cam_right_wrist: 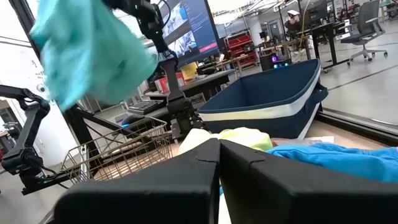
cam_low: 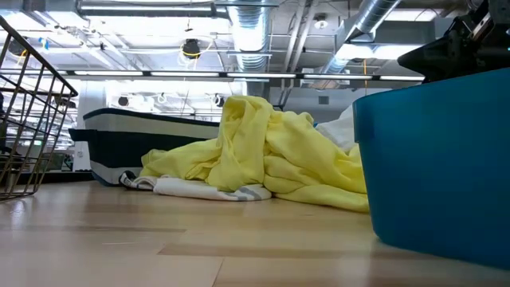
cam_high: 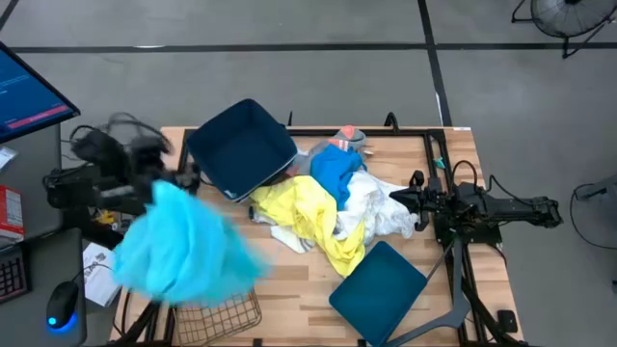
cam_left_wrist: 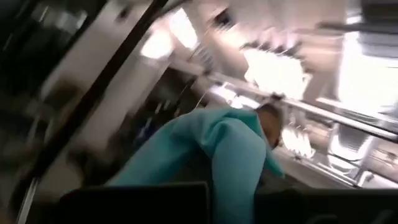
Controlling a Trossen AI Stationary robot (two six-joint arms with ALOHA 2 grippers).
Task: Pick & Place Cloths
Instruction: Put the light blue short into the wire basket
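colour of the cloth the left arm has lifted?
Turquoise. The cloth hangs from the left tool above the wire basket; clearest in the high view.

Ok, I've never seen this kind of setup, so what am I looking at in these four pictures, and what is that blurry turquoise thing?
This is a two-armed robot at a wooden table. One picture looks straight down on it, one looks level across the tabletop, and two come from cameras on the arms' wrists. The left claw is shut on a large turquoise fabric garment and holds it in the air above a wire mesh basket at the table's left front corner; it looks blurred. The right claw is shut and empty, waiting at the table's right side. On the table lie a yellow cloth, a white cloth, a blue cloth, and two bins, one navy fabric and one teal-blue plastic, both upright.
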